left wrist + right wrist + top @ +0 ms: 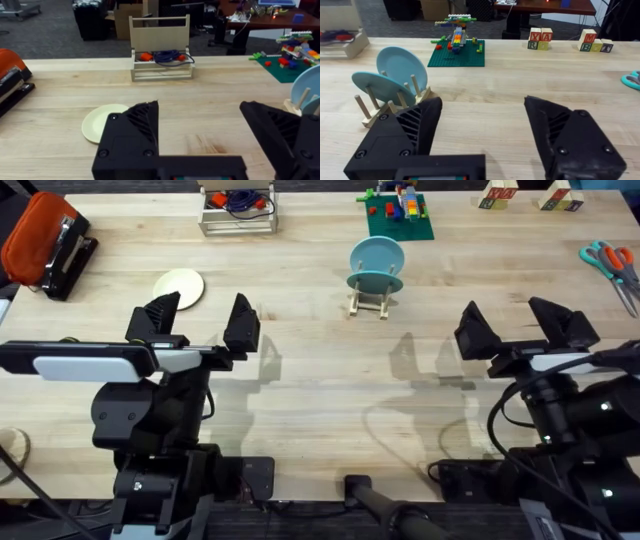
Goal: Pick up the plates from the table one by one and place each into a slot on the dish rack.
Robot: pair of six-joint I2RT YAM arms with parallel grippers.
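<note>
Two blue plates [377, 258] are already sitting in the rack [369, 303]; one cream plate [179, 287] is lying on the table [320, 390], waiting. Both grippers [197, 322] [520, 322] are hovering wide open, empty.

At about eleven o'clock on the desk [300, 380] stands a wooden crate [237, 210] holding red and blue items, and at one o'clock a green baseplate [398, 218] carries a small colourful brick model. Lettered wooden blocks [527, 195] sit near two o'clock, scissors [612, 264] with teal handles lie at three o'clock, and a black stapler beside an orange pouch rests at ten o'clock.
</note>
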